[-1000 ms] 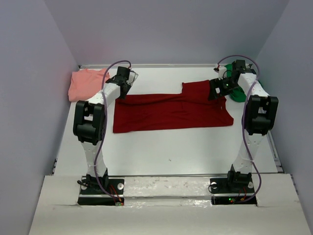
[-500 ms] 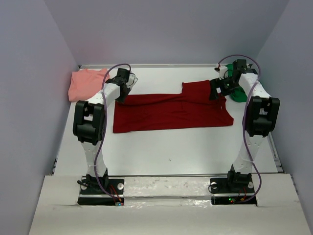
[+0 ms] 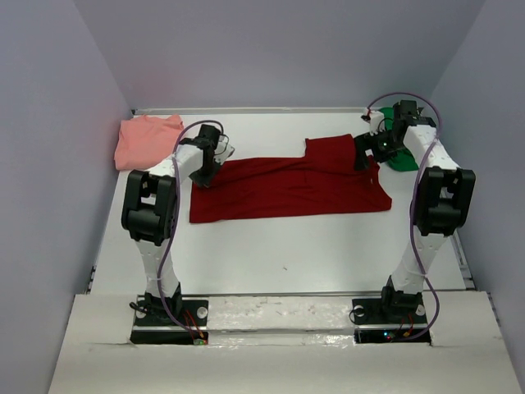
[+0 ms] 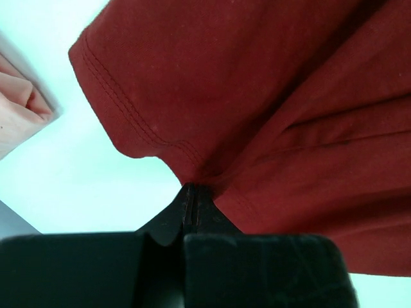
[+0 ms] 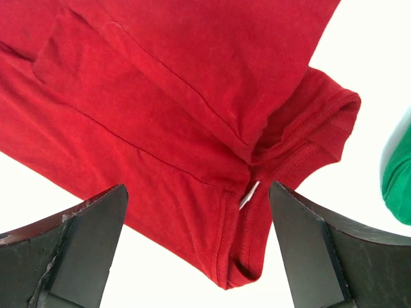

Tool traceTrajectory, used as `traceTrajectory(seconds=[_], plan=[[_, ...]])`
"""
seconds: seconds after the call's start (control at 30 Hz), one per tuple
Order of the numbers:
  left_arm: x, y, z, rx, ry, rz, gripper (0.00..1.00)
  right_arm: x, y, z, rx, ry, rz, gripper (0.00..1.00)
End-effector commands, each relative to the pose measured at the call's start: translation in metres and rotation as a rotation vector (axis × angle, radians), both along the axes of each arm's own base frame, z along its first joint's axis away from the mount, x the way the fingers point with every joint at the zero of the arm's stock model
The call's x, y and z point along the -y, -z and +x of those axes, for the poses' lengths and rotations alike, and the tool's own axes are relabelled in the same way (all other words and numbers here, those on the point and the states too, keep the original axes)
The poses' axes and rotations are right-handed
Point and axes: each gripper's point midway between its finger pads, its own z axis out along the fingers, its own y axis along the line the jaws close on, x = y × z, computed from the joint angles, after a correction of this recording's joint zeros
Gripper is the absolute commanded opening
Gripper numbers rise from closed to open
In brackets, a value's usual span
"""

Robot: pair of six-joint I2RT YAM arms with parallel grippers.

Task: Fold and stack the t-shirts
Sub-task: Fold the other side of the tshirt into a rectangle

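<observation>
Dark red t-shirt (image 3: 287, 187) spread on table (image 3: 287, 246), left gripper (image 3: 204, 176) at its left end, salmon-pink t-shirt (image 3: 146, 139) beyond

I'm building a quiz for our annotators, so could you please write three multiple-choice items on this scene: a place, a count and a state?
1. Where is the salmon-pink shirt? A far-left corner; B table centre; C near edge.
2. How many shirts show? A two; B three; C four.
3. The left gripper is: A wide open; B shut on the dark red shirt; C shut on nothing.
1 A: it lies at the far left. 2 B: salmon-pink, dark red, green shirt. 3 C: its closed jaws hold nothing.
</observation>
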Motion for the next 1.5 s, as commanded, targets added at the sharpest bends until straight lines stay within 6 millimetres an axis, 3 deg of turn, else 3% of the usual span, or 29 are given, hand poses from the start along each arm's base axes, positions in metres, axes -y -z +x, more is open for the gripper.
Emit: traceTrajectory(seconds=[0.0,0.2,0.3,0.37,0.5,0.53,0.63,0.87,1.23,1.47], plan=[[0.0,0.002,-0.016,-0.061,0.021,0.022,0.0,0.003,-0.016,0.001,0.063,-0.016,-0.054,0.96],[-0.006,0.017,-0.019,-0.095,0.0,0.074,0.0,0.005,-0.016,-0.001,0.063,-0.016,-0.063,0.96],[-0.01,0.019,-0.019,-0.086,-0.007,0.128,0.06,0.006,-0.015,-0.002,0.059,-0.016,-0.069,0.96],[-0.013,0.02,-0.021,-0.081,-0.009,0.159,0.19,0.006,-0.012,-0.003,0.053,-0.017,-0.074,0.96],[-0.019,0.018,-0.019,-0.043,-0.019,0.227,0.2,0.006,-0.011,-0.004,0.048,-0.016,-0.073,0.96],[-0.021,0.016,-0.016,-0.023,-0.026,0.244,0.2,0.006,-0.011,-0.004,0.05,-0.017,-0.072,0.96],[-0.024,0.011,-0.013,0.007,-0.031,0.276,0.0,0.005,-0.012,-0.004,0.051,-0.017,-0.067,0.96],[-0.025,-0.002,-0.007,0.059,-0.038,0.285,0.0,0.004,-0.011,-0.006,0.045,-0.021,-0.063,0.96],[-0.022,-0.042,0.007,0.19,-0.056,0.27,0.0,0.002,-0.011,-0.005,0.04,-0.023,-0.048,0.96],[-0.023,-0.048,0.008,0.213,-0.059,0.282,0.0,0.003,-0.01,-0.006,0.039,-0.023,-0.053,0.96]])
